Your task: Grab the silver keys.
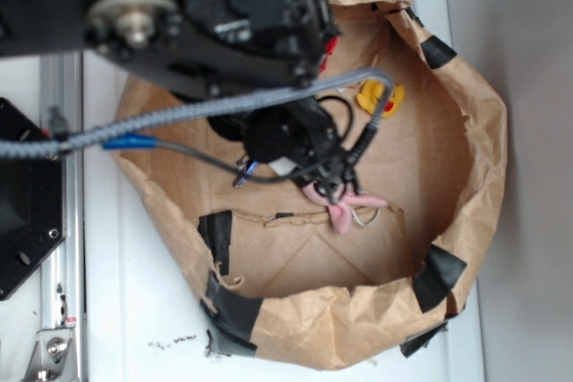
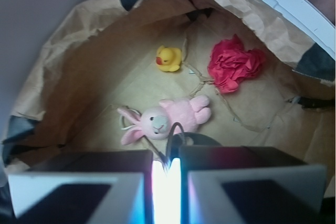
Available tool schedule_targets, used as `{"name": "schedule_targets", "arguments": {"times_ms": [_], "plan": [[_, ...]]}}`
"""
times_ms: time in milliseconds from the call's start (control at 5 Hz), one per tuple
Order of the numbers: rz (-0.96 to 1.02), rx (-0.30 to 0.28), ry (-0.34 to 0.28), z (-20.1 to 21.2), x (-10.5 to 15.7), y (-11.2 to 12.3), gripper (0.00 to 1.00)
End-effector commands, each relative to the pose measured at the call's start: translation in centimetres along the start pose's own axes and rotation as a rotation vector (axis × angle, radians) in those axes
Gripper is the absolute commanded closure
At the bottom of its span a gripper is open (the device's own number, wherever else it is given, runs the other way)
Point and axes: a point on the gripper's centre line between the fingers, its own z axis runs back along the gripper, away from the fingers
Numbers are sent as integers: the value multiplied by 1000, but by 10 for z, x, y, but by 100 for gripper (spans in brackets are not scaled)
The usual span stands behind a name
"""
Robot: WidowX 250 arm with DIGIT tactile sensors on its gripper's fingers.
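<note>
In the wrist view my gripper (image 2: 167, 157) has its two pads almost together, leaving a thin bright slit. A thin dark metal loop of the silver keys (image 2: 176, 128) sticks up out of that slit, with a darker lump just behind the right pad. The keys hang above the head of a pink plush bunny (image 2: 165, 120) lying on the bag floor. In the exterior view the gripper (image 1: 336, 187) is low inside the brown paper bag, right over the bunny (image 1: 342, 210), and the keys are hidden by the arm there.
A yellow rubber duck (image 2: 169, 59) (image 1: 380, 96) and a crumpled red paper wad (image 2: 235, 64) lie farther back on the floor. The tall crinkled walls of the paper bag (image 1: 474, 158) ring the space, with black tape patches (image 1: 439, 276).
</note>
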Motion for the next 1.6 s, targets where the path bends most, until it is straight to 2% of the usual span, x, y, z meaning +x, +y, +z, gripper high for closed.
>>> {"name": "schedule_targets", "arguments": {"times_ms": [0, 200, 400, 800, 1400], "plan": [[15, 17, -32, 5, 0, -9, 100], [50, 34, -171, 4, -1, -8, 100], [-12, 23, -63, 2, -6, -9, 100], [-5, 23, -23, -2, -1, -10, 100], [-8, 28, -52, -10, 1, -12, 100]]}}
